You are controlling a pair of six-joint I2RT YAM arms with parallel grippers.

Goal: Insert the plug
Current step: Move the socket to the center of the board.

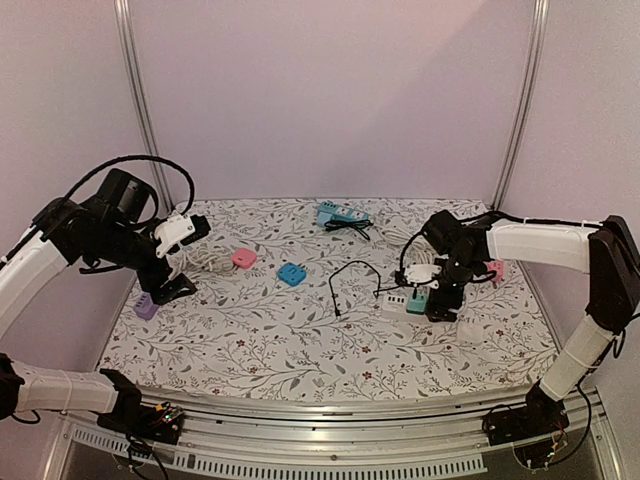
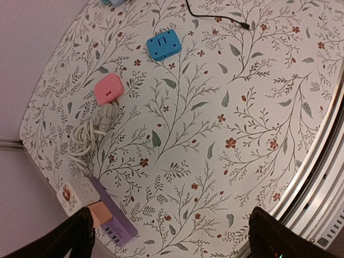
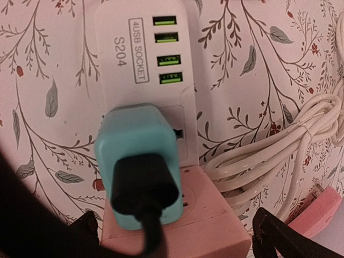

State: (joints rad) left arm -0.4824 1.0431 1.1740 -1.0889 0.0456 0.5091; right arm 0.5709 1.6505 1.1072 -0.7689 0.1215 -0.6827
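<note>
Now the teal plug (image 3: 134,131) sits in the white socket strip (image 3: 145,48), on the right side of the table (image 1: 300,340), right next to the strip's four green slots; it looks pushed in flat, but its pins are hidden, so I cannot be sure it is all the way in. The right claw (image 3: 174,236) hangs over the pink block at the strip's end with its two fingers wide apart, beside the plug and not touching it; it has hold of nothing. The left claw (image 2: 172,242) is well away on the left side, wide open too, and empty; a purple strip (image 2: 115,231) lies just under it.

I think the step in hand is to move the right claw in and close it. To do it well, the right claw should move in gently, so no finger knocks the plug loose; it should mind the black cord (image 3: 153,242) that comes out of the plug toward it, and the white cord (image 3: 279,145) looped just beside the strip. A soft push on top may help if the plug is not fully in.

No box, bowl or tray shows; the socket strip holds the teal plug, and the purple strip has an orange block and a white block on it; a pink block (image 3: 215,226) touches the strip's end by the plug.
</note>
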